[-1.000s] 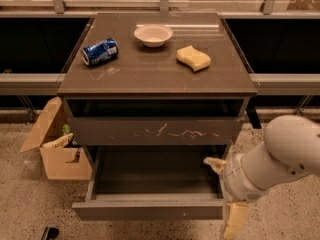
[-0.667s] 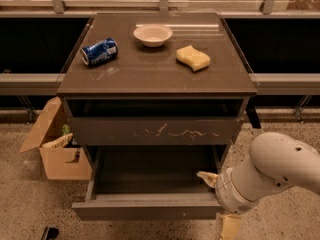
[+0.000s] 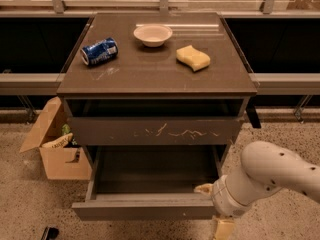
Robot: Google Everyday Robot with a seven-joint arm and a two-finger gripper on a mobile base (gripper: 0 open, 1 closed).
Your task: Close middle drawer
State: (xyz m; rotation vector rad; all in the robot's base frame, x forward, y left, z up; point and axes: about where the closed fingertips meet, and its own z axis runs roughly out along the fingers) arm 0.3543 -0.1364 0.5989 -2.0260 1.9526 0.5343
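A dark grey-brown cabinet [image 3: 160, 79] with a flat, smooth, lightly scuffed top fills the middle of the view, standing on a speckled floor [image 3: 20, 209]. The middle drawer [image 3: 145, 210] is pulled far out toward 6 o'clock. It is a wide, shallow tray as broad as the cabinet, with a plain, handleless, unmarked front panel whose long axis runs from 9 to 3 o'clock. Its interior looks bare. Above it, toward 12 o'clock, a second drawer [image 3: 115, 130] with white scratches across its front sits slightly out. A thick, rounded, off-white robot arm [image 3: 270, 171] with small dark dots enters from 4 o'clock. Its gripper [image 3: 213, 208] is at the right end of the middle drawer's front panel, so most of the panel stretches away from it toward 9 o'clock. The gripper's 2 tan fingers are spread wide, 1 just above the panel's top edge and 1 below it. It holds nothing that can be made out, and contact with the panel cannot be confirmed. Closing likely calls for a push toward 12 o'clock. At 9 o'clock an open cardboard box [image 3: 57, 161] stands beside the cabinet. On top rest a pale round bowl [image 3: 153, 35], a blue can [image 3: 99, 51] lying on its side, and a yellow, wavy-edged sponge [image 3: 193, 58].
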